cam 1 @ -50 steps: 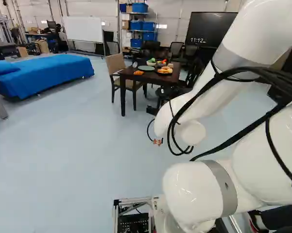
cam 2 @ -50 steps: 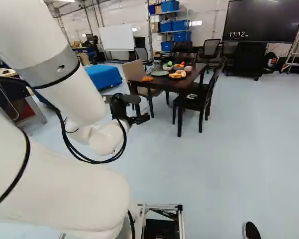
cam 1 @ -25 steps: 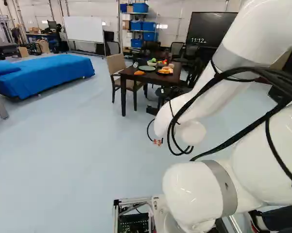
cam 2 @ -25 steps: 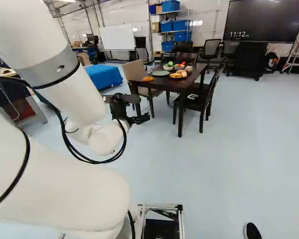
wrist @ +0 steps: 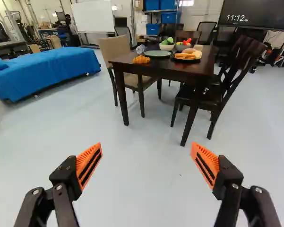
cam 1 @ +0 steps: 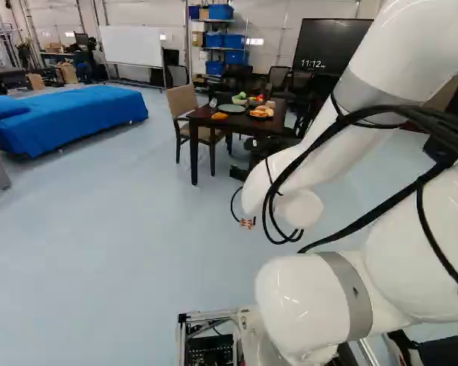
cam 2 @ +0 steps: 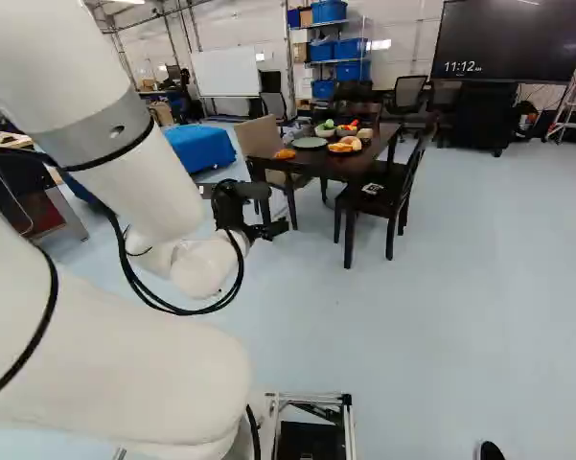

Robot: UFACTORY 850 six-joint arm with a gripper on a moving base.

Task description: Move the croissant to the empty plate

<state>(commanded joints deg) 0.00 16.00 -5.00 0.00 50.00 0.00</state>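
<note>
blue-covered bed (cam 1: 68, 114): shown at length in left base view and wrist view; in right base view, mostly cut off behind the arm.
dark table (wrist: 165, 71): ahead of the gripper, well apart. step in hand, by judgement: drive the base up to the near edge, slowly, stopping short of the legs.
white arm (cam 2: 144, 182): best kept folded until within reach, then raised above table height before extending.
dark chair (wrist: 231, 75): beside the table; back plain in wrist view and right base view, largely lost behind the arm in left base view. likely snag if approached too far to that side.
beige chair (wrist: 114, 52): at the opposite side, close to the croissant's corner; allow clearance for the wrist.
gripper (wrist: 146, 149): released, holding nothing; pads wide apart in wrist view, seen side-on in right base view.
laden plate (wrist: 185, 57): food on top; not the target.
green plate (wrist: 158, 54): empty, between croissant and laden plate; aim for the middle.
croissant (wrist: 141, 59): on the table top near a corner, just beside the green plate. descend from above, straddle the narrow width, close softly against crushing.
patterned item (cam 2: 372, 189): on the dark chair's seat, distinct only in right base view; perhaps a card, too small there to tell.
</note>
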